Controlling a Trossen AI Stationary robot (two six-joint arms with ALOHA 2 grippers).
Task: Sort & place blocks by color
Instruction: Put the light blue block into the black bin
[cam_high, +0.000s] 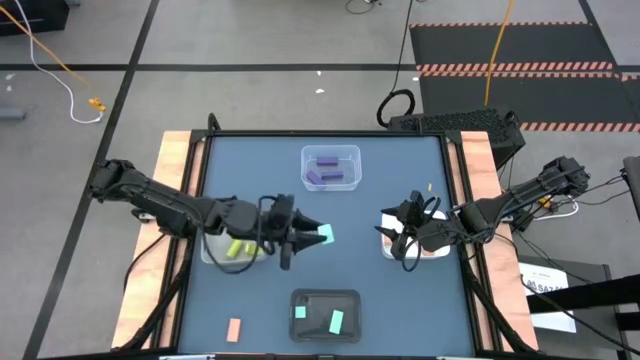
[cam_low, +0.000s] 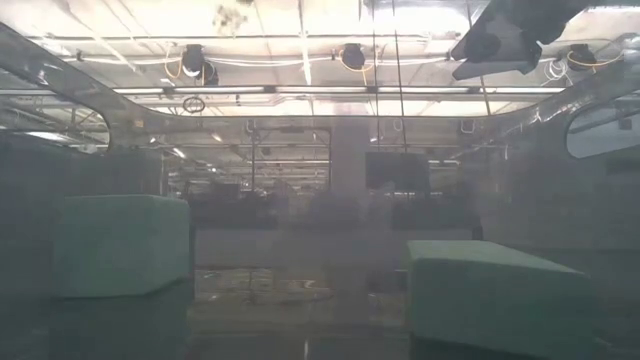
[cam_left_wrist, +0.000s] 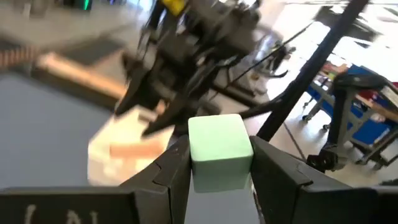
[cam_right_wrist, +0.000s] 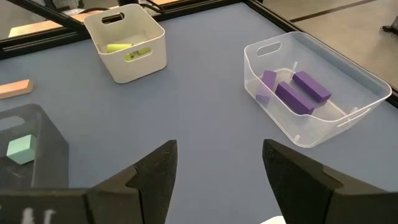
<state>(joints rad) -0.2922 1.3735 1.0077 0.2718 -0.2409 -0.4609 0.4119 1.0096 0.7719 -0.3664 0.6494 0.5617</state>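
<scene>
Now the left pincer (cam_high: 318, 236), at frame centre, holds a cyan block (cam_high: 325, 235) above the table (cam_high: 400, 300), likely bound for the black tray (cam_high: 325, 296) below; the right pincer (cam_high: 392, 237) waits wide open at right.

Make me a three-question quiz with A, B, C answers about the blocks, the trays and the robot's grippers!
1. Where are the purple blocks?
A. In the clear tray
B. In the black tray
C. Loose on the table

2. How many cyan blocks lie in the black tray?
A. None
B. Two
C. Five

3. What is the left gripper doing?
A. Hanging open and empty
B. Shut on a purple bar
C. Shut on a cyan block

Answers:
1. A: the right wrist view shows three purple pieces inside the clear tray.
2. B: the high view shows two cyan pieces there.
3. C: the left wrist view shows the cyan block squeezed between its fingers; the right gripper is open.
</scene>
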